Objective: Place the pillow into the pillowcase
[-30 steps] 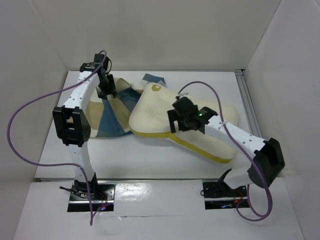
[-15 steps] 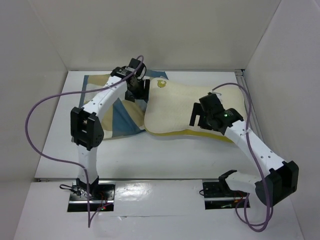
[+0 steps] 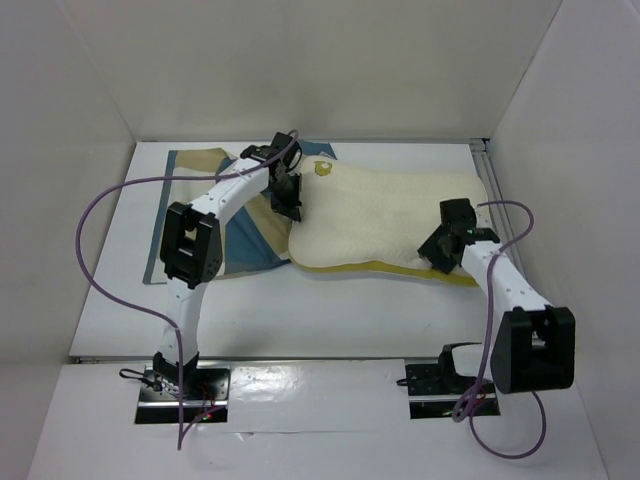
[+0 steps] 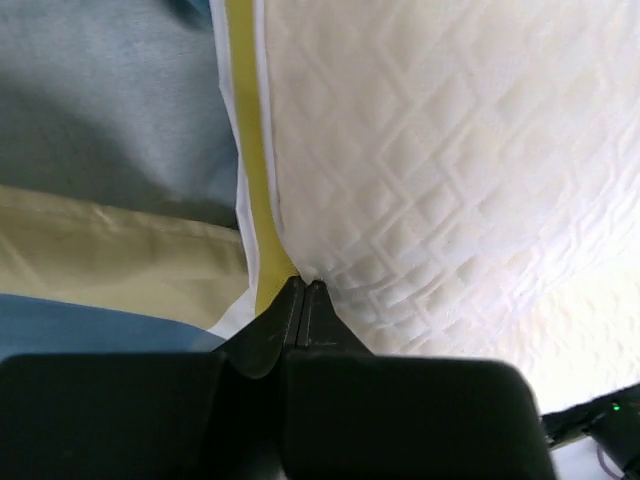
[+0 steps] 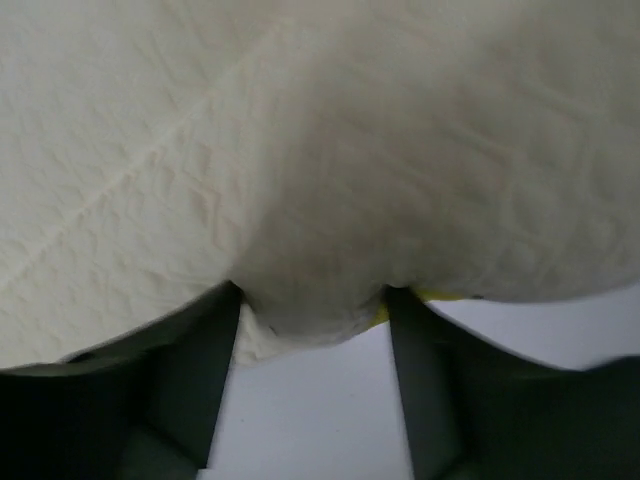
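The cream pillow lies flat across the middle and right of the table, its yellow edge along the near side. The blue and tan checked pillowcase lies at the left, partly under the pillow's left end. My left gripper is shut. In the left wrist view its tips press on the seam between the yellow edge and the quilted pillow, with the pillowcase beside. My right gripper is at the pillow's near right edge. Its fingers clasp a bulge of the pillow.
The white table is boxed in by white walls at the back and both sides. A metal rail runs along the right edge. Purple cables loop from both arms.
The left gripper moved from the pillowcase to the pillow's left edge and shut. The right arm swung right to the pillow's near right edge and closed on it. The pillow spread out flat.
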You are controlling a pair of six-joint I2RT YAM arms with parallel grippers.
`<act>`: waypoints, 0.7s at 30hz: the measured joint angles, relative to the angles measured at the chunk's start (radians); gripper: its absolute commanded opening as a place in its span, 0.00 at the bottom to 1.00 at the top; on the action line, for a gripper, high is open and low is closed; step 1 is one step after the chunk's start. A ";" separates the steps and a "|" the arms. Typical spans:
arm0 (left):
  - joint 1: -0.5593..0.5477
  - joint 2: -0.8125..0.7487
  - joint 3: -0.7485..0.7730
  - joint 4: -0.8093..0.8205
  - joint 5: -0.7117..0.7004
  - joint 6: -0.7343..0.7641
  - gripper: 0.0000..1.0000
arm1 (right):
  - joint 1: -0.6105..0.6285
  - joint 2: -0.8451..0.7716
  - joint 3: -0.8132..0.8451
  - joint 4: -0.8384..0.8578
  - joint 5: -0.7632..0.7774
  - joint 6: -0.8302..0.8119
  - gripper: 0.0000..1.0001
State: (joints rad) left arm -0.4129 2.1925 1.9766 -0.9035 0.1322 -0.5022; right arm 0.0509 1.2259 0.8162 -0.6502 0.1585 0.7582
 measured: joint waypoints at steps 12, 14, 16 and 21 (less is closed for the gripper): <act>0.019 -0.007 0.207 -0.001 0.055 0.000 0.00 | -0.015 0.101 0.318 0.160 0.041 -0.076 0.00; 0.031 -0.021 0.241 0.009 0.071 -0.003 0.00 | -0.015 0.080 0.389 0.179 0.046 -0.104 0.00; 0.037 -0.034 0.253 0.023 0.087 -0.005 0.00 | -0.015 0.043 0.412 0.205 0.048 -0.125 0.00; 0.040 -0.089 0.173 0.051 0.127 0.002 0.08 | -0.017 -0.047 0.233 0.248 0.064 -0.148 0.10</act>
State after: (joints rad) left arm -0.3729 2.1033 2.1494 -0.8520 0.2588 -0.5003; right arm 0.0341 1.1793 1.0492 -0.4023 0.2226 0.6098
